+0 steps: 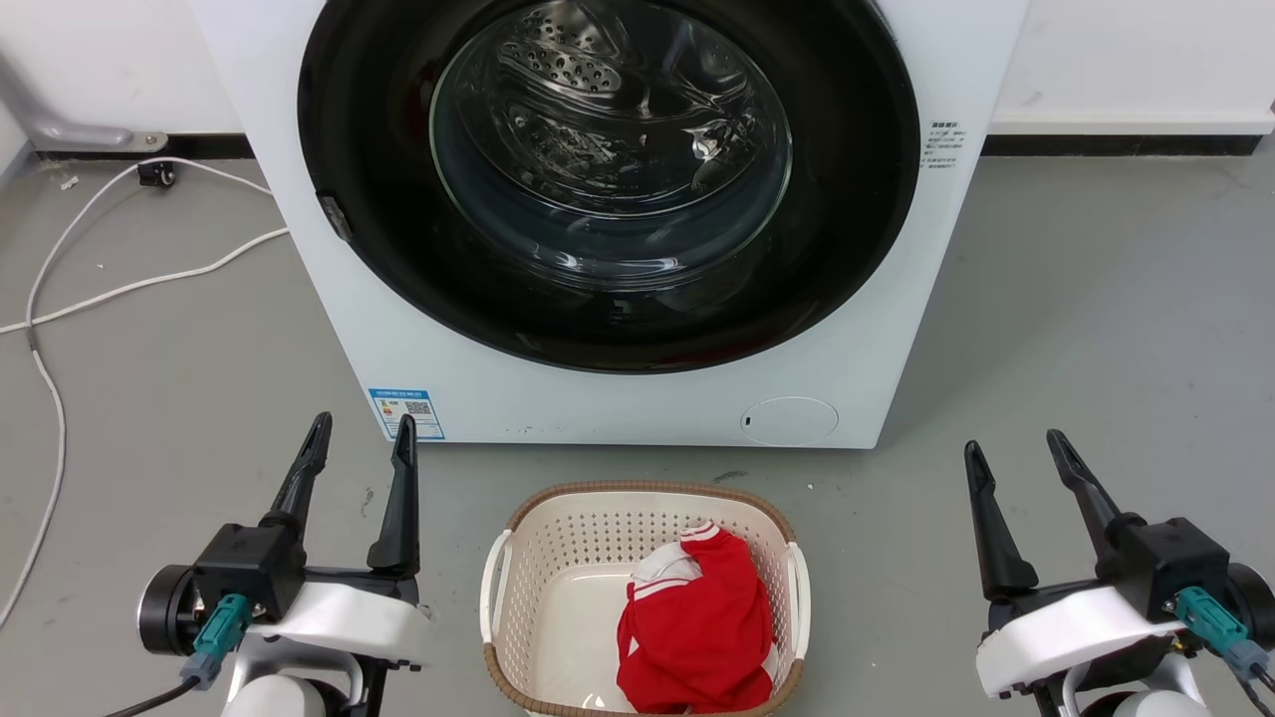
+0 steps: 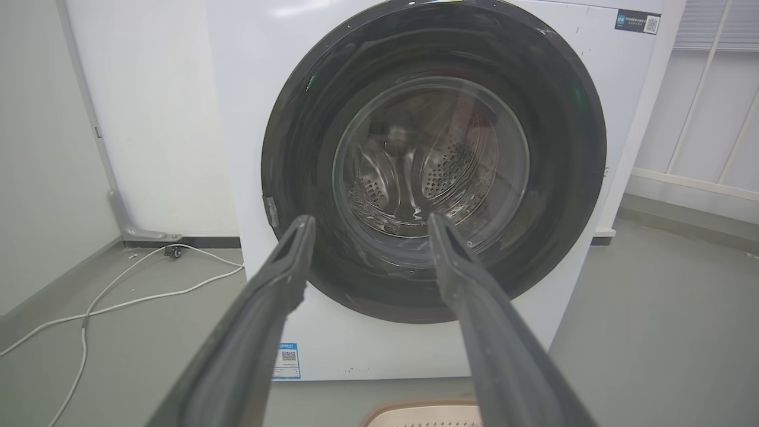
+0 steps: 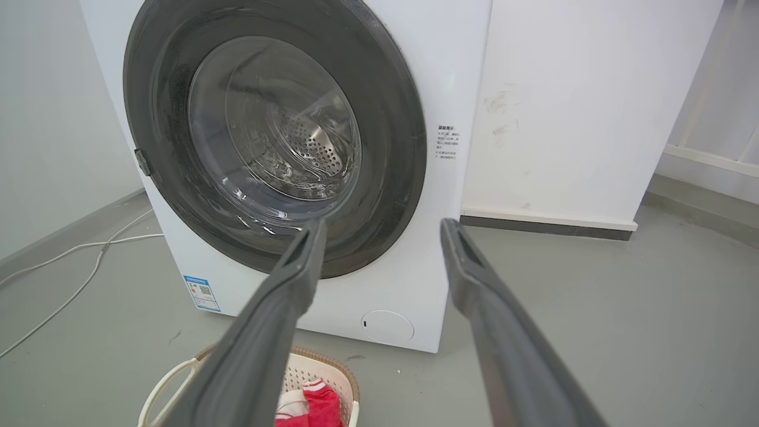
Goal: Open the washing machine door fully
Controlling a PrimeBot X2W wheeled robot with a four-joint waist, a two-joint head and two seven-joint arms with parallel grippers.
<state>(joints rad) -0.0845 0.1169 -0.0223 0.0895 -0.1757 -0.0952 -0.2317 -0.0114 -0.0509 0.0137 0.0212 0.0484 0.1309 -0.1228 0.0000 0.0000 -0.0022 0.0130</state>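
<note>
Both empty, fingers apart: I hold my left hand [image 1: 363, 423] and right hand [image 1: 1012, 443] low either side of the basket [image 1: 647, 488], leaving the shut door [image 1: 857, 199] ahead of them reachable.

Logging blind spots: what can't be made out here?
washing machine door: top cut off by head view's upper edge.
blue label sticker: print too small, every view.
laundry basket: floor partly hidden under red garment, head view.
small tab on door's rim: latch or hinge, too small.
</note>
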